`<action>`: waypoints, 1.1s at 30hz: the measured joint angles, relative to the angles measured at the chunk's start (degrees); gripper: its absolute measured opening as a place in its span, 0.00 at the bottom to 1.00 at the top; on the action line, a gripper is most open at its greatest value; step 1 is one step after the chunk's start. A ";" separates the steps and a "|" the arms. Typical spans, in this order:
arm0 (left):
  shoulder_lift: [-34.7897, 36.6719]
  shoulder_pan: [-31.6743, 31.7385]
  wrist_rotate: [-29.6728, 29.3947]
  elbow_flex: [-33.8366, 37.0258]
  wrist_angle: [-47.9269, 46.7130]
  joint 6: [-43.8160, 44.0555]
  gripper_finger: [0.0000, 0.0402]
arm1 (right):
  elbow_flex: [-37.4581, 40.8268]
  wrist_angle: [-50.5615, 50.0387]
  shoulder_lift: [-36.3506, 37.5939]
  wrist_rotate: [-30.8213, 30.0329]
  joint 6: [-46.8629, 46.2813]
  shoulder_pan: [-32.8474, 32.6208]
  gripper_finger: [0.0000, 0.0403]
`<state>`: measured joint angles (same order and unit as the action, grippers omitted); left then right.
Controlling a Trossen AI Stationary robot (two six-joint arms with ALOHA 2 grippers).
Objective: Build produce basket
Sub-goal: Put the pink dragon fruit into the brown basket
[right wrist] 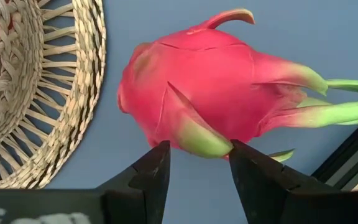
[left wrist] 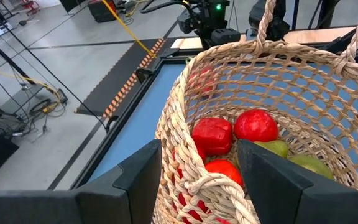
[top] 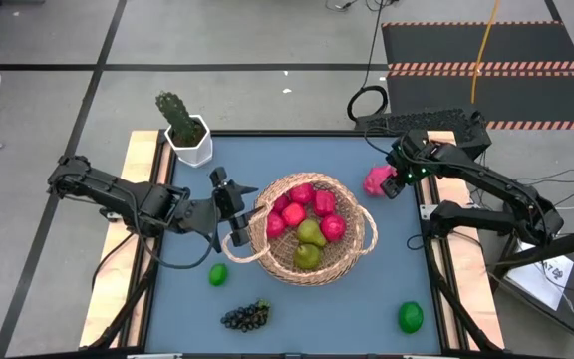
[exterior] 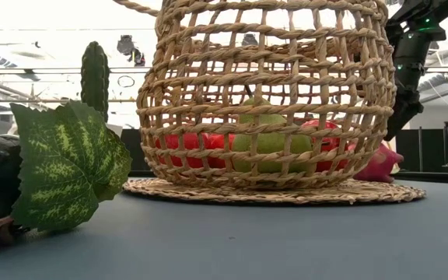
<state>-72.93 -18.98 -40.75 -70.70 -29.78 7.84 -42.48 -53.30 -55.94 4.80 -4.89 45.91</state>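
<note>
the basket [top: 312, 239] sits near the middle of the blue table [top: 387, 289], and in the high view it holds several red apples [top: 292, 213] and two yellow-green pears [top: 310, 233]. the left gripper [top: 235, 212] is at the basket's 9 o'clock side, its two fingers [left wrist: 138, 180] straddling the woven rim there, one outside the wall and one inside (the left wrist view shows the wicker running up between them); they stand apart around the rim, and whether they actually pinch it cannot be told. the right gripper [top: 395, 182] is at about 2 o'clock from the basket, down at the pink dragon fruit [right wrist: 210, 87], which lies on the table just beside the basket's flat woven edge. in the right wrist view its fingertips [right wrist: 157, 165] sit on either side of the fruit's lower part, very close to the skin, but a firm clench cannot be confirmed. loose on the table are a green lime [top: 218, 274] at roughly 8 o'clock from the basket, a dark grape bunch [top: 246, 316] near 7 o'clock toward the front edge, and a second green fruit [top: 410, 317] at about 4 o'clock. a potted cactus [top: 185, 128] in a white pot stands at the 11 o'clock corner of the table. in the low view a green leaf [exterior: 64, 167] fills the near left.
</note>
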 joint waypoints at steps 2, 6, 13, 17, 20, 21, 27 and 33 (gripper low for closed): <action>0.00 0.00 0.00 0.00 0.00 0.00 0.53 | 0.00 0.00 0.00 0.02 0.00 0.00 0.37; 0.00 0.00 -0.01 0.00 0.02 0.02 0.53 | 0.00 0.11 0.00 1.41 0.38 0.00 0.34; 0.00 0.00 -0.02 0.00 0.05 0.07 0.53 | -0.04 0.13 0.00 1.49 0.46 0.00 0.29; -0.01 0.00 -0.04 0.00 0.07 0.11 0.53 | -0.04 0.15 0.00 1.28 0.23 0.00 0.30; 0.00 0.00 -0.04 0.00 0.07 0.11 0.53 | -0.07 0.18 0.00 1.20 0.17 0.00 0.34; -0.02 0.00 -0.04 0.00 0.07 0.09 0.53 | -0.07 0.20 0.00 1.20 0.17 0.00 0.36; 0.00 0.00 -0.07 0.00 0.09 0.09 0.53 | -0.07 0.31 0.00 1.20 0.21 0.00 0.43; -0.02 0.00 -0.07 0.00 0.09 0.09 0.53 | -0.09 0.33 0.00 1.24 0.41 0.00 0.42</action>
<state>-72.94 -18.98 -40.82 -70.70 -29.69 7.92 -42.57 -52.97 -55.94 6.04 -4.48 45.91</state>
